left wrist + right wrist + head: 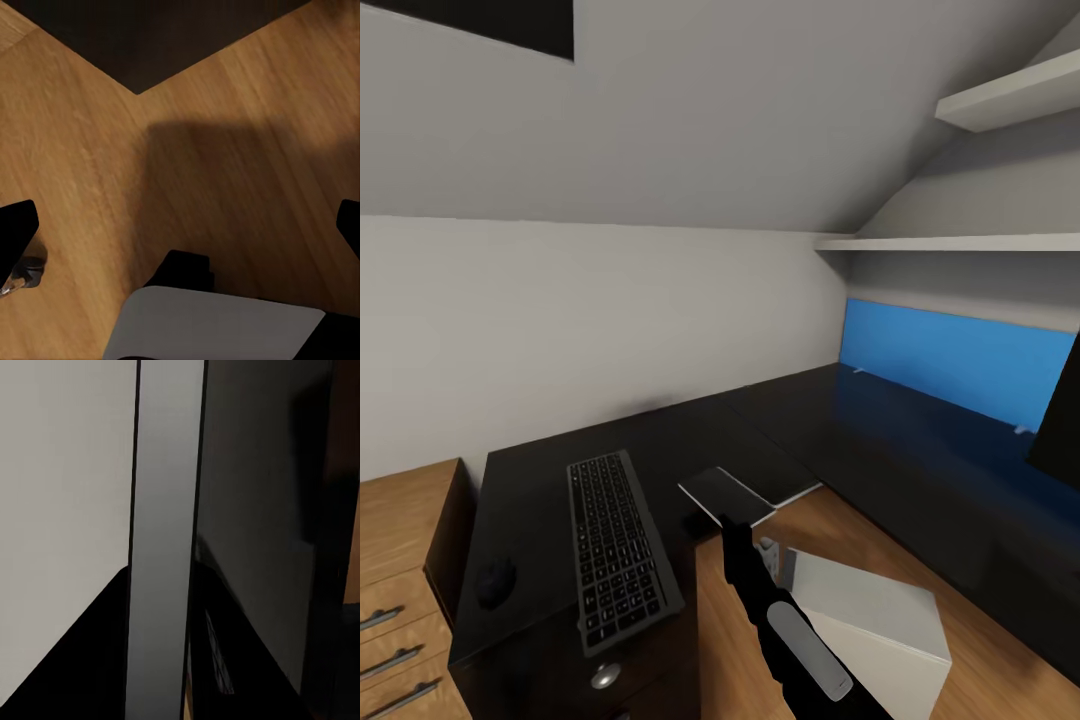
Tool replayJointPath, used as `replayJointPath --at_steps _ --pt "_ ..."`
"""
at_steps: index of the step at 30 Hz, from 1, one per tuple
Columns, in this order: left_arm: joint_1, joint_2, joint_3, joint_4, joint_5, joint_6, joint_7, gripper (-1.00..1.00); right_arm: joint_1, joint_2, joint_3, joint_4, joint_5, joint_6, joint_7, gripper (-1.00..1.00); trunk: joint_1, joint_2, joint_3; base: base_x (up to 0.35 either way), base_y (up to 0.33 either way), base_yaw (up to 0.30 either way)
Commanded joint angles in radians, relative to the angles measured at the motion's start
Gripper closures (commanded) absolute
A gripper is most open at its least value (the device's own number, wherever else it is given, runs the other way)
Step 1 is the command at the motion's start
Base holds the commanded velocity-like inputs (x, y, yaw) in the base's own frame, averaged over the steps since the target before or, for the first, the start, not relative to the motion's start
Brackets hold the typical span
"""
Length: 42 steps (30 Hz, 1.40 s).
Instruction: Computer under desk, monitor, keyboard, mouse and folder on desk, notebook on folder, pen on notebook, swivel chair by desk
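**Inspector:** Your keyboard (618,550) lies flat on the desk (840,420), near its left end. A dark mouse (495,582) sits just left of the keyboard. The computer (870,625) stands on the floor (830,525), right of the keyboard.

**Operator:** Any readable labels?

**Inspector:** None; the key legends are too blurred. In the right wrist view you face the folder (165,540) edge-on. The left gripper stands open; the right one holds the folder.

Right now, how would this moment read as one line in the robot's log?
keyboard: on desk | mouse: beside keyboard | computer: on floor | folder: close before right wrist camera
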Motion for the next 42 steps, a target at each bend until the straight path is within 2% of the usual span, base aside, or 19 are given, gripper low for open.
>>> replayJointPath --at_steps 1,17,18,42 --pt "-0.001 0.001 -0.008 -0.002 0.004 0.006 0.009 -1.00 -0.001 0.000 0.004 0.001 -0.012 -0.007 0.007 1.00 0.000 -0.001 -0.001 0.054 0.036 0.000" --pt "-0.001 0.001 -0.008 -0.002 0.004 0.007 0.009 -1.00 -0.001 0.000 0.004 0.002 -0.008 -0.006 0.003 1.00 0.000 -0.001 -0.001 0.006 0.004 0.000" --pt "-0.001 0.001 -0.008 -0.002 0.004 0.007 0.009 -1.00 -0.001 0.000 0.004 0.002 -0.008 -0.006 0.003 -1.00 0.000 -0.001 -0.001 0.000 0.000 0.000" --pt "-0.001 0.001 -0.008 -0.001 0.004 0.007 0.009 -1.00 -0.001 0.000 0.004 0.002 -0.008 -0.008 0.002 -1.00 0.000 -0.001 -0.001 -0.018 -0.001 0.000"
